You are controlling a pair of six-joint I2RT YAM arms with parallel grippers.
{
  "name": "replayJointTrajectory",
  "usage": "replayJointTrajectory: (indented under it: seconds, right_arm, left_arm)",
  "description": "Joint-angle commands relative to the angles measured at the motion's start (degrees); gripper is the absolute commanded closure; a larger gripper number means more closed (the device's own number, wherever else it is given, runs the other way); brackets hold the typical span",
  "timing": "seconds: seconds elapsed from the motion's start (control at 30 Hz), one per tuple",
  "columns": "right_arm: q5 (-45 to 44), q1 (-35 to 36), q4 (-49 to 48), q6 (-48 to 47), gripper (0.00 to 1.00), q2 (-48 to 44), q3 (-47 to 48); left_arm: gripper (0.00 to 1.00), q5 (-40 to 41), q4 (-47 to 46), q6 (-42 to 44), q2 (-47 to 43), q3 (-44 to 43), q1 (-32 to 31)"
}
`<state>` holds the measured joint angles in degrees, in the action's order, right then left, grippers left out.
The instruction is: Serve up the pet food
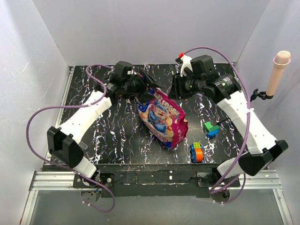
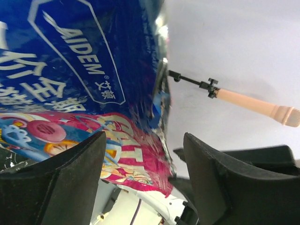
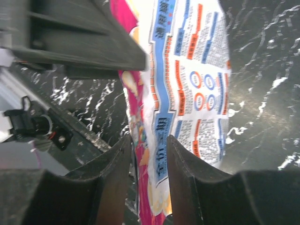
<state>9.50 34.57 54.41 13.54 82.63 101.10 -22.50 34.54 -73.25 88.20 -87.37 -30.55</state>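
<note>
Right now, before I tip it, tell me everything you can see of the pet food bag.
The bag is glossy crinkled film, magenta with a cartoon front, blue with white lettering elsewhere. It leans on the table, top toward the back. The right gripper pinches its edge; the left gripper stands open around another edge. No kibble shows.

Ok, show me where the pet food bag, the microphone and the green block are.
pet food bag point(image 1: 161, 117), top external view, on its printed front panel.
microphone point(image 1: 281, 58), top external view, on its rounded head.
green block point(image 1: 207, 125), top external view, on its upper face.
</note>
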Motion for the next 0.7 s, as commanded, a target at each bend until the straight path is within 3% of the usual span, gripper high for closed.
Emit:
replayJointTrajectory:
  seconds: [0.0,0.17,0.37,0.67]
  right_arm:
    - [11.67,-1.17,-5.89,2.71,0.59,-4.23,-3.53]
    - [14.49,-2.39,-7.48,5.79,0.64,-6.6,-7.06]
    - [14.51,-5.21,-1.08,9.14,0.71,-3.8,-1.01]
    - [10.63,-4.16,-2.38,2.64,0.68,-2.91,0.76]
  left_arm:
    - [0.38,-1.49,-3.33,-2.5,2.58,-2.1,-2.94]
    - [0.57,0.61,-3.7,-1.11,4.78,-4.99,-3.03]
    - [0.85,2.37,0.6,3.46,2.16,-5.01,-3.12]
    - [0.85,3.78,2.19,3.2,-1.46,-3.15,-3.12]
